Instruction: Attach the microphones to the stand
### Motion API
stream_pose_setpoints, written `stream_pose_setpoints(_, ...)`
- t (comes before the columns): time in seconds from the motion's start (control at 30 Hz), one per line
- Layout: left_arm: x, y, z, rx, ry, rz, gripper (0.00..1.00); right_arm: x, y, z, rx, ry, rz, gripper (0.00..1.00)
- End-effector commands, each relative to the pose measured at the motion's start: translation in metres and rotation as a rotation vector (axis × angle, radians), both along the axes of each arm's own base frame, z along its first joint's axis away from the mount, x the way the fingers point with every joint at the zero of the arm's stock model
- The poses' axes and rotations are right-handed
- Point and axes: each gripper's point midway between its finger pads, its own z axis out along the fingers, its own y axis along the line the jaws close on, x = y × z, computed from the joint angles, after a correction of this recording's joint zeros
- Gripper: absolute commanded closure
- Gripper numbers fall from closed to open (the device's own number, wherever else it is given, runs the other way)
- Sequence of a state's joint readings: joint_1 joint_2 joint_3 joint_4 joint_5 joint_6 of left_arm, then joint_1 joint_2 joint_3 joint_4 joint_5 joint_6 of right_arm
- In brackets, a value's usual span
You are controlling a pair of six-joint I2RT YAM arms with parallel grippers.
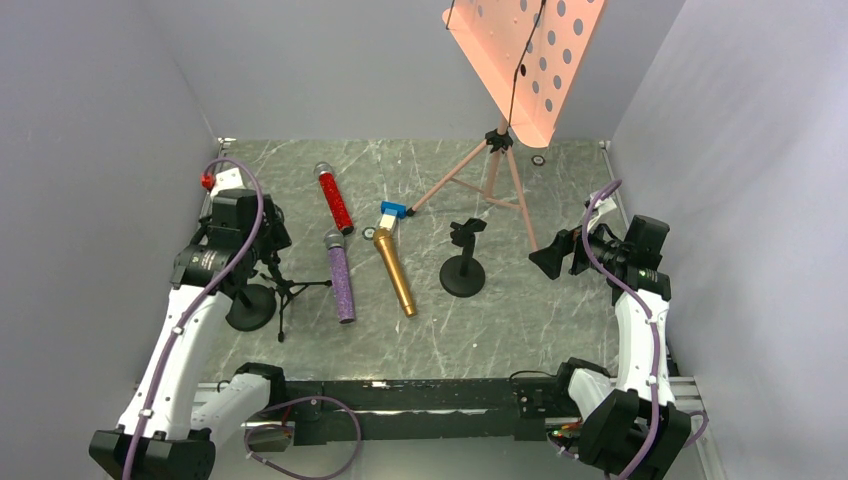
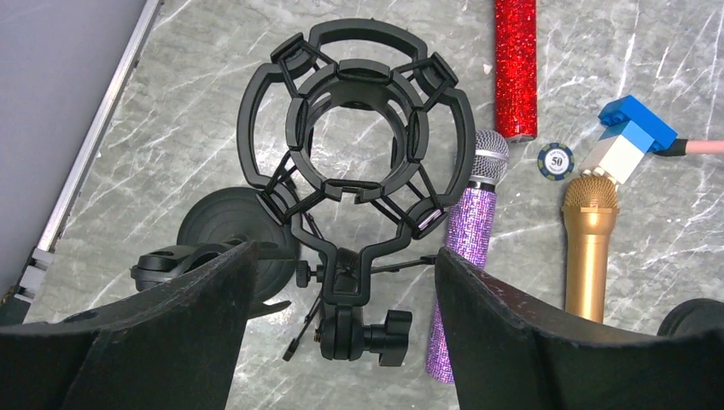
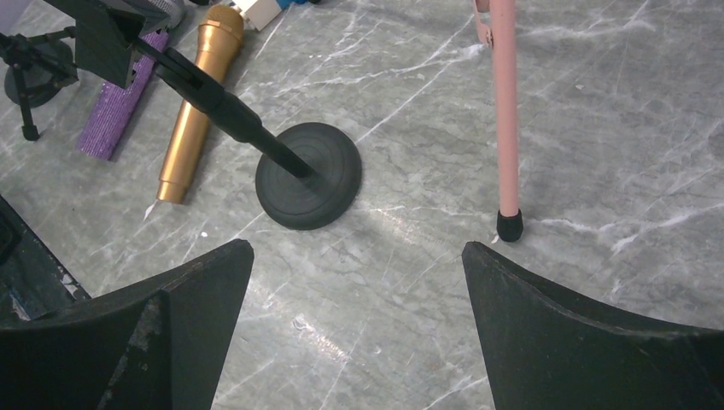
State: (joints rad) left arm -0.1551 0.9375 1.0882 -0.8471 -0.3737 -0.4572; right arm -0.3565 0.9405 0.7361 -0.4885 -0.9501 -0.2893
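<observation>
Lying flat on the grey marble bench: glittery purple mic, glittery red mic, all-gold mic. None mounted, all 3 to go. Left fingers spread, empty, facing black ring shock-mount stand; right fingers spread, empty, nr black round-base stand.

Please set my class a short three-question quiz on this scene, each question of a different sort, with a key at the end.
1. True or false: the clip on the round-base stand is empty.
2. Which mic's head lies next to the block? A) red mic B) purple mic C) gold mic
3. How many mics lie flat on the table?
Key: 1 true; 2 C; 3 three.
</observation>
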Motion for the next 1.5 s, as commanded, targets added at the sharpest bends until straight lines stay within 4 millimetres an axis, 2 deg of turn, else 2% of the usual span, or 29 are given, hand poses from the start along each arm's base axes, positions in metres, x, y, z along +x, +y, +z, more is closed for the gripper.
stream_pose_setpoints(0.0, -0.003, 0.003, -0.009, 0.011, 0.024, 0.016, 0.20, 0.006, -0.002, 0.015, -0.035, -0.061, 0.014, 0.00)
stream_pose_setpoints(0.33, 0.004, -0.007, -0.014, -0.028, 0.025, -0.013, 0.26, 0.006, -0.002, 0.014, -0.035, -0.057, 0.015, 0.00)
stream_pose_setpoints(0.47, 0.003, -0.009, -0.018, -0.033, 0.040, -0.024, 0.32, 0.007, -0.002, 0.013, -0.037, -0.057, 0.014, 0.00)
stream_pose_setpoints(0.57, 0.002, -0.010, -0.018, -0.040, 0.042, -0.031, 0.42, 0.007, -0.002, 0.013, -0.036, -0.056, 0.016, 0.00)
stream_pose_setpoints(0.73, 0.000, -0.011, -0.009, -0.034, 0.029, -0.047, 0.72, 0.007, -0.002, 0.012, -0.035, -0.052, 0.016, 0.00)
stream_pose_setpoints(0.8, 0.000, -0.009, -0.002, -0.019, 0.020, -0.052, 0.79, 0.007, -0.003, 0.012, -0.037, -0.052, 0.015, 0.00)
stream_pose_setpoints(0.97, 0.002, -0.006, 0.034, 0.034, -0.062, -0.101, 0.86, 0.008, -0.003, 0.012, -0.040, -0.054, 0.013, 0.00)
stream_pose_setpoints(1.13, 0.004, -0.018, 0.087, 0.043, -0.205, -0.209, 0.90, 0.008, -0.003, 0.012, -0.042, -0.054, 0.013, 0.00)
stream_pose_setpoints(1.3, 0.001, -0.033, 0.120, 0.035, -0.264, -0.319, 0.93, 0.008, -0.005, 0.010, -0.046, -0.051, 0.006, 0.00)
stream_pose_setpoints(1.4, -0.007, -0.052, 0.139, 0.022, -0.315, -0.447, 0.94, 0.009, -0.005, 0.009, -0.049, -0.051, 0.005, 0.00)
stream_pose_setpoints(1.47, -0.015, -0.075, 0.149, -0.008, -0.369, -0.588, 0.94, 0.009, -0.005, 0.009, -0.049, -0.050, 0.003, 0.00)
